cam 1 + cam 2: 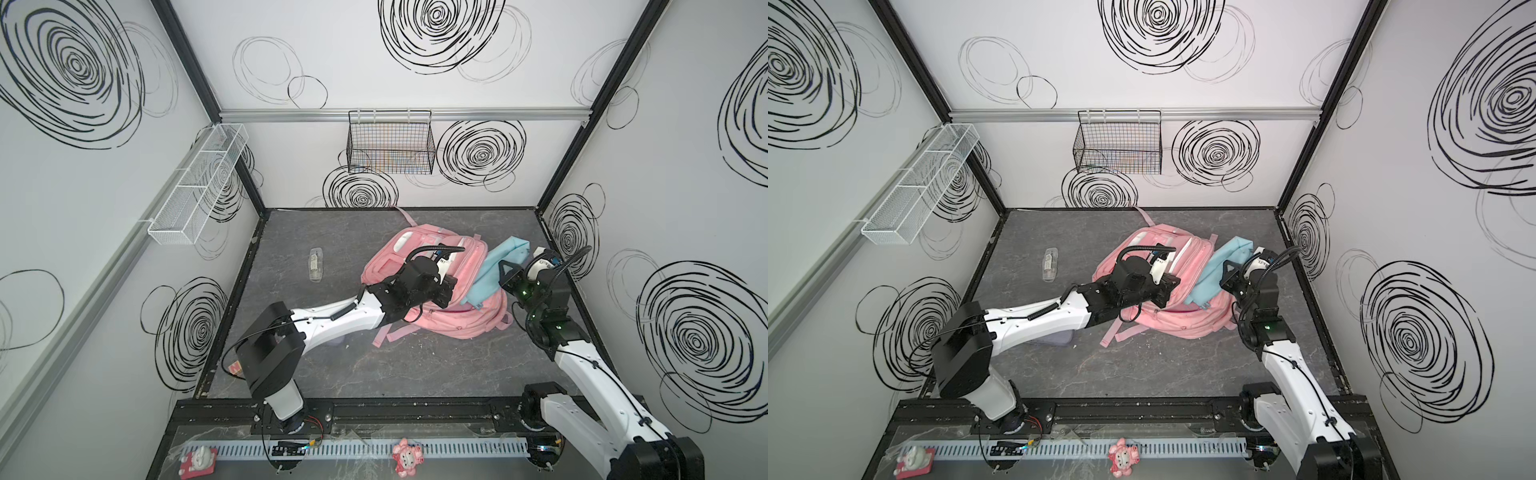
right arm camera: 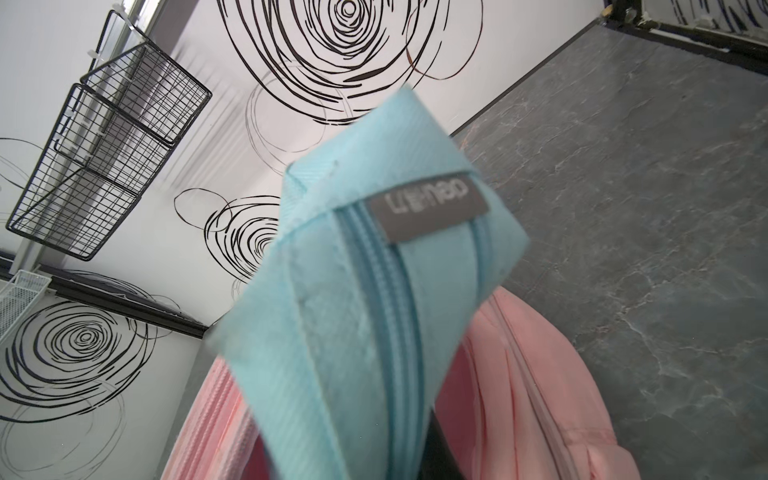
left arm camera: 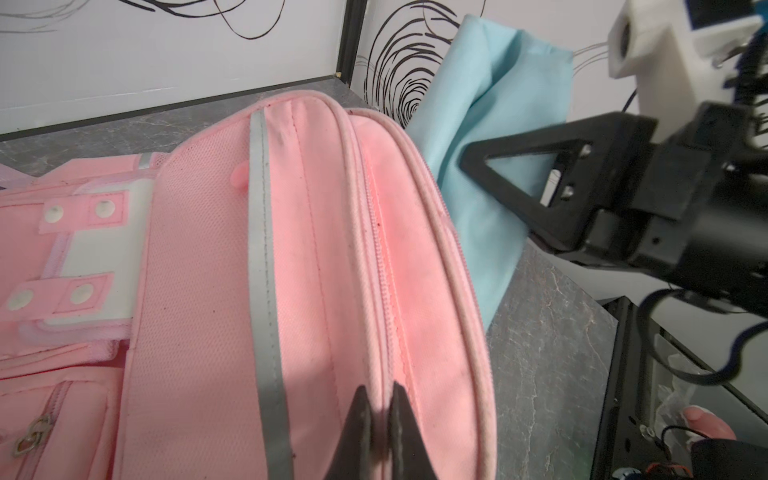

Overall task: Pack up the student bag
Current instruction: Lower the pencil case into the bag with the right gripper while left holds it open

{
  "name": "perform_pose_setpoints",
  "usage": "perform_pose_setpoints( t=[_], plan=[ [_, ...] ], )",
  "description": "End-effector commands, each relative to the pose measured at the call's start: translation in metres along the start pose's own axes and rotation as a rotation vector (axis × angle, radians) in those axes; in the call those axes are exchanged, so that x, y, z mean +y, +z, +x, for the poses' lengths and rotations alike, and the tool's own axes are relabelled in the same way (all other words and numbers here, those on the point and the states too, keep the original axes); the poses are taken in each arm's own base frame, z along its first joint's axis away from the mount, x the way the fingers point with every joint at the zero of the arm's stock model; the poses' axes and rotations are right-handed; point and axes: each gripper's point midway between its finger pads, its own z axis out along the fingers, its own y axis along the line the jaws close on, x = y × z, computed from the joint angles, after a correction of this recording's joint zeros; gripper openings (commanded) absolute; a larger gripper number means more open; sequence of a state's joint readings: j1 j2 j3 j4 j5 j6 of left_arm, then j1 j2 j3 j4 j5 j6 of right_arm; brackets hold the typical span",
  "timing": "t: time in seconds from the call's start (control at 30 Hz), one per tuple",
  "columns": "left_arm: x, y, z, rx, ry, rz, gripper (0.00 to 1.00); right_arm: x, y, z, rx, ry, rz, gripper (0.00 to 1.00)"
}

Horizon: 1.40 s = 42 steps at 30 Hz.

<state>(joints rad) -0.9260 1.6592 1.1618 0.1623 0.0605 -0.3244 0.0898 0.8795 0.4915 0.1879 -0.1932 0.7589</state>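
The student bag [image 1: 457, 324] lies on the dark marbled surface [image 1: 374, 365], right of centre and between the two arms, its straps trailing toward the front. It is pink, with a grey reflective stripe [image 3: 262, 249] running down one panel and a white patch with round snaps. No writing can be read on it.

The left end effector [image 3: 380, 432] is closed on the bag. In the left wrist view its two dark fingertips pinch the piped rim beside a zip.

The right end effector [image 1: 506, 272] grips a light blue pouch [image 1: 486, 278] and holds it tilted above the bag. The upper end of the pouch points toward the back right corner. Its lower end dips between the bag's front section and its back part – how far in cannot be told. A grey label [image 2: 428, 205] sits across the pouch's zip. Its pale lettering appears upside down and blurred, so only what looks like "de" comes through.

A clear plastic case [image 1: 316, 265] lies well apart to the bag's left, and the print on its small label is too small to read. A black wire basket [image 1: 390, 143] hangs on the back wall and a white mesh basket [image 1: 199, 183] on the left wall – both in both top views. A pink toy [image 1: 409, 457] sits at the front edge.
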Motion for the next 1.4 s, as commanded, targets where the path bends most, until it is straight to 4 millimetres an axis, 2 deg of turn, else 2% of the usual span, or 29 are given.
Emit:
perform_pose_setpoints(
  t=[0.0,0.33,0.5,0.7,0.83,1.03,1.13,1.23,1.37],
  plan=[
    [-0.052,-0.029,-0.067,-0.238,0.076,0.220,0.00,0.013,0.003,-0.008,-0.036,0.069,-0.087,0.00],
    [-0.072,-0.040,-0.071,-0.267,0.117,0.340,0.00,0.001,0.023,0.018,0.067,0.154,-0.084,0.00],
    [-0.079,-0.043,-0.069,-0.261,0.138,0.386,0.00,0.003,0.028,0.026,0.087,0.190,-0.125,0.00],
    [-0.081,-0.040,-0.065,-0.247,0.144,0.401,0.00,0.001,0.035,0.034,0.116,0.215,-0.137,0.07],
    [-0.080,-0.041,-0.065,-0.245,0.139,0.400,0.00,-0.005,0.040,0.043,0.156,0.215,-0.113,0.16],
    [-0.076,-0.042,-0.068,-0.252,0.133,0.387,0.00,-0.019,0.040,0.048,0.180,0.195,-0.049,0.46],
    [-0.072,-0.043,-0.070,-0.259,0.126,0.377,0.00,-0.026,0.037,0.046,0.181,0.183,-0.025,0.58],
    [-0.068,-0.042,-0.071,-0.264,0.117,0.370,0.00,-0.031,0.034,0.045,0.182,0.162,-0.013,0.65],
    [-0.064,-0.044,-0.074,-0.281,0.095,0.377,0.00,-0.039,0.030,0.041,0.182,0.154,0.005,0.67]
  ],
)
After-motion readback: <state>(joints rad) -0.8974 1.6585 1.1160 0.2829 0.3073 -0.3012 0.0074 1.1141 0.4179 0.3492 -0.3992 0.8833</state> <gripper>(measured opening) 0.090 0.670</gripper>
